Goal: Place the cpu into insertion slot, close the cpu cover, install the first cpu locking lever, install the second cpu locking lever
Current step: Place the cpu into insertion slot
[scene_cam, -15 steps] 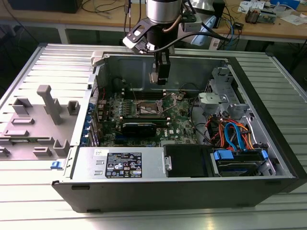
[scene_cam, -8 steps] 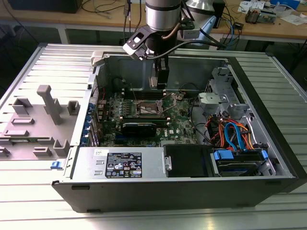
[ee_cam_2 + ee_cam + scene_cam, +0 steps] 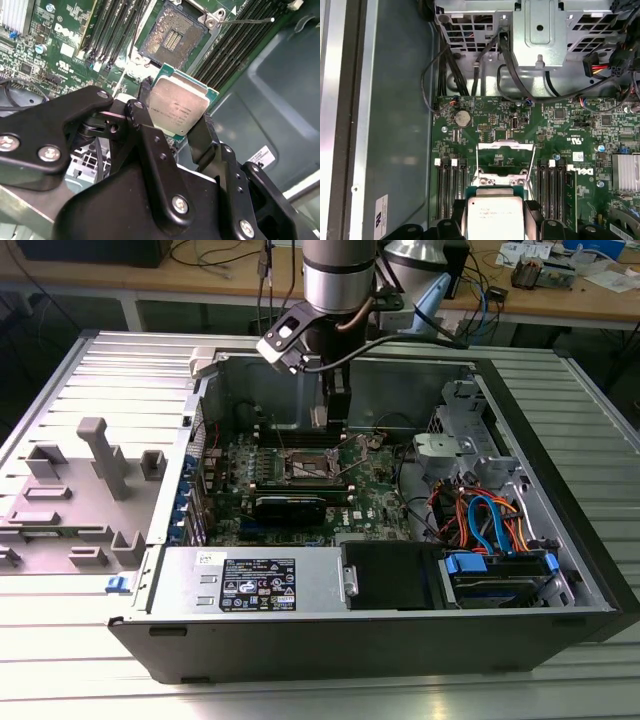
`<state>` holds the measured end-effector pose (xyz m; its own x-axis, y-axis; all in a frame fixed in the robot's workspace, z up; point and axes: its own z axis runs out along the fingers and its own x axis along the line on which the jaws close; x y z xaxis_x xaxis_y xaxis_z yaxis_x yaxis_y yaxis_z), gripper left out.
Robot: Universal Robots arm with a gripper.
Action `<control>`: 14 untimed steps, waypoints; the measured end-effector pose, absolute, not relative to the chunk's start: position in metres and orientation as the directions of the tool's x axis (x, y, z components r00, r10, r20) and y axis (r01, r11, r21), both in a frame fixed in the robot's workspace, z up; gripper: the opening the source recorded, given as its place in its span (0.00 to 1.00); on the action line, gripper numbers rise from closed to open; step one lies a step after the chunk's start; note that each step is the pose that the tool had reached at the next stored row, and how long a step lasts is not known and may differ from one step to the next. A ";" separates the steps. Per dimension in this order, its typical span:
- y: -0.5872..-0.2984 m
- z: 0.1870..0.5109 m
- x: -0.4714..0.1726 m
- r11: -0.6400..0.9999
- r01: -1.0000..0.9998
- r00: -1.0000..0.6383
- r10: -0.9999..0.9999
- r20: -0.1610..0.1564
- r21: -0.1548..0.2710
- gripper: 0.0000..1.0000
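Note:
My gripper [image 3: 175,109] is shut on the cpu [image 3: 179,106], a flat square chip with a silver-grey top and a green rim. Black fingers [image 3: 144,97] press on two opposite edges of it. The chip hangs tilted in the air, a short way off from the insertion slot [image 3: 172,37], whose dark pin field lies uncovered. In the first wrist view the cpu [image 3: 495,212] sits between the fingers, and the cpu cover [image 3: 506,145] stands raised past it. A thin wire lever [image 3: 247,21] sticks out beside the slot. In the exterior view the gripper [image 3: 330,412] hovers just above the slot [image 3: 308,466].
Black memory slots [image 3: 449,185] flank the socket on both sides. A finned heatsink [image 3: 626,172] lies on the board. A metal drive cage [image 3: 540,30] with trailing cables stands beyond the board. The case walls [image 3: 350,375] and the power supply [image 3: 255,585] enclose the space.

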<state>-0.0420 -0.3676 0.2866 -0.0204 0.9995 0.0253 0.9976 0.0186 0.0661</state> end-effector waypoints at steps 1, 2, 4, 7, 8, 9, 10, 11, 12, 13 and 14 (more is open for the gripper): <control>-0.368 0.284 -0.042 0.019 0.998 -0.020 0.999 0.025 0.066 0.55; -0.368 0.282 -0.043 0.019 0.998 -0.020 0.999 0.025 0.066 0.55; -0.368 0.279 -0.045 0.019 0.998 -0.020 0.999 0.025 0.066 0.55; -0.368 0.274 -0.049 0.017 0.998 -0.018 1.000 0.025 0.066 0.55; -0.368 0.273 -0.050 0.016 0.998 -0.018 1.000 0.025 0.066 0.55; -0.368 0.272 -0.050 0.016 0.998 -0.018 1.000 0.025 0.066 0.55; -0.368 0.272 -0.050 0.016 0.998 -0.018 1.000 0.025 0.066 0.55; -0.368 0.272 -0.050 0.016 0.998 -0.017 1.000 0.025 0.066 0.55; -0.368 0.272 -0.050 0.016 0.998 -0.017 1.000 0.025 0.066 0.55; -0.368 0.272 -0.050 0.015 0.998 -0.017 1.000 0.025 0.066 0.55; -0.368 0.272 -0.050 0.015 0.998 -0.017 1.000 0.025 0.066 0.55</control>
<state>-0.0500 -0.3677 0.2720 -0.0171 0.9995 0.0252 0.9977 0.0154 0.0660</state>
